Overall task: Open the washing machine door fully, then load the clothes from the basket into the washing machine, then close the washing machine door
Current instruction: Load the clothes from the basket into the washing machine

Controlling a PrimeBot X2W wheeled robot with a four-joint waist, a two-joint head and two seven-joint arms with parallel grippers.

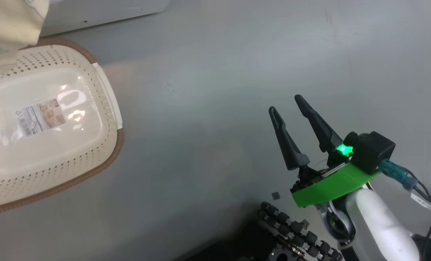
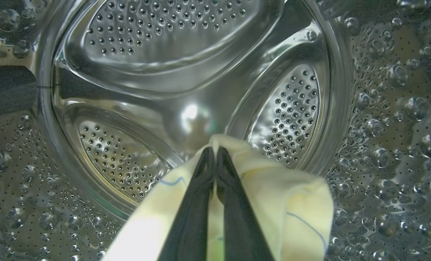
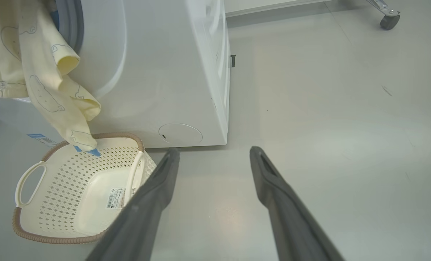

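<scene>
My left gripper (image 2: 213,150) is shut on the clothes (image 2: 295,203), a pale cream garment with thin blue lines, and reaches deep into the steel drum (image 2: 186,72) of the washing machine (image 3: 172,72). The rest of the clothes (image 3: 38,79) trails out of the opening and hangs down the white front, its blue-patched end just above the basket (image 3: 30,232). The cream basket (image 1: 107,152) stands on the floor with only a label sticker inside. My right gripper (image 1: 286,104) hovers open over bare floor to the basket's right, holding nothing. The washing machine door is out of view.
The grey floor (image 3: 327,127) stretches to the right of the machine. A caster wheel (image 3: 389,20) stands far back at the right. My own base with dark rollers (image 1: 295,232) shows at the bottom of the head view.
</scene>
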